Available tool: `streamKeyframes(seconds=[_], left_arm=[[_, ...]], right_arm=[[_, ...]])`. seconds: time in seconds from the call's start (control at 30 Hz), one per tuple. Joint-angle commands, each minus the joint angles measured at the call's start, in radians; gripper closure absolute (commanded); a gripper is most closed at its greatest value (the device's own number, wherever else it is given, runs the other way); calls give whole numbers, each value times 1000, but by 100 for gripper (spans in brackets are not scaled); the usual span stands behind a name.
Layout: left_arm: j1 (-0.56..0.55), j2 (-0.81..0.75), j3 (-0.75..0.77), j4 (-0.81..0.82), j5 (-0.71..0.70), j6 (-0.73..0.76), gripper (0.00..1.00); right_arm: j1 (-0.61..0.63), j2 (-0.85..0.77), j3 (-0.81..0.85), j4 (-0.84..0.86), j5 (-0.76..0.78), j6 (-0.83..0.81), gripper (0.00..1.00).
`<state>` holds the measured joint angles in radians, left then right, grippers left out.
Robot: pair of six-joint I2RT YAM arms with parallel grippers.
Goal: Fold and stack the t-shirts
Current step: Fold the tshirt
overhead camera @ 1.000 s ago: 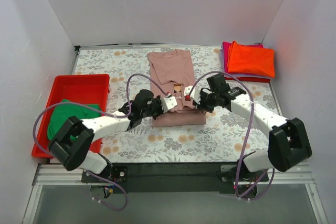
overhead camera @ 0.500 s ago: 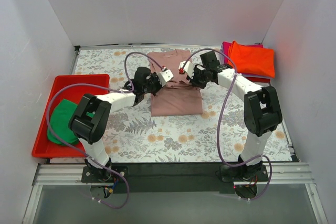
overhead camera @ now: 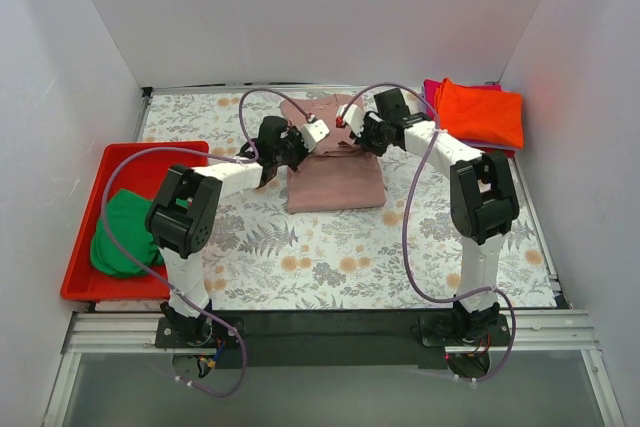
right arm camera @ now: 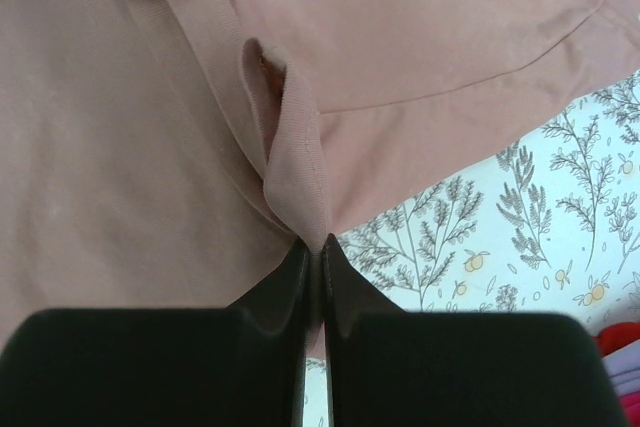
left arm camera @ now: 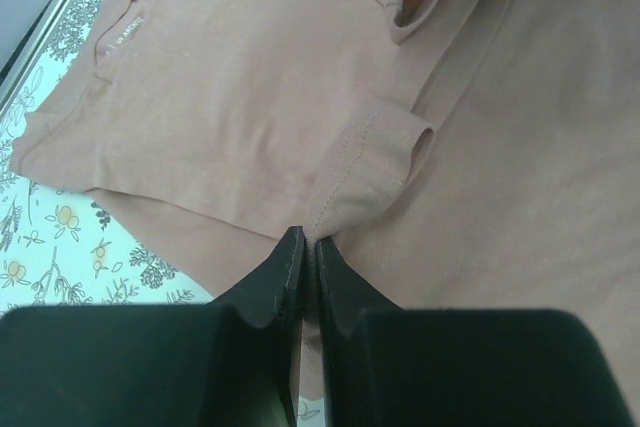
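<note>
Here the left gripper [left arm camera: 303, 237] is pinched tight on a raised fold of the dusty-pink t-shirt [left arm camera: 230, 77], and a stitched hem edge runs up into the narrow slit between its jaws. The right gripper [right arm camera: 313, 244] is likewise clenched on the same garment, where a flat band of cloth rises in a narrow ridge and disappears between its dark fingers [right arm camera: 270, 297].

From above, the two grippers sit close together, nearly facing each other, over the far half of the pink shirt. Both arms reach well out across the worktop [overhead camera: 330, 257]. The shirt lies on the middle of the floral-patterned surface, towards the far side. Its near part is spread flat in a rough rectangle and its far part lies flat beyond the grippers.

In the far right corner, well apart from the pink shirt, a folded orange t-shirt [overhead camera: 482, 113] rests on a folded magenta t-shirt [overhead camera: 431, 99], whose edge shows along the left side. At the left edge of the worktop stands a red tray [overhead camera: 150, 152], with a crumpled green t-shirt [overhead camera: 120, 235] lying inside its near half.
</note>
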<state>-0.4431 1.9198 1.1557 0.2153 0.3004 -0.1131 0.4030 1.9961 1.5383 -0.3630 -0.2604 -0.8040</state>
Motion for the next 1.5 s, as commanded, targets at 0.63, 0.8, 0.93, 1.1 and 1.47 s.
streamKeyframes(seconds=[0.63,0.8,0.93,1.1,1.47], left_arm=[[21,-316,2,-293,104,-90,39],[-43,-501,-342,-234,273,142,38],[-94,-466,-395,-220,240,185,38],[-129,-360,-380,-156,157,216,39],[-129,-220,-353,-51,2,251,40]], right_arm=[[-127,-166,-23,0,-366,-15,2],[-93,-313,-269,-182,-538,-487,2],[-26,-306,-339,-137,-376,-502,5],[2,-278,-403,-8,-252,-420,8],[36,-220,-463,98,-145,-368,12]])
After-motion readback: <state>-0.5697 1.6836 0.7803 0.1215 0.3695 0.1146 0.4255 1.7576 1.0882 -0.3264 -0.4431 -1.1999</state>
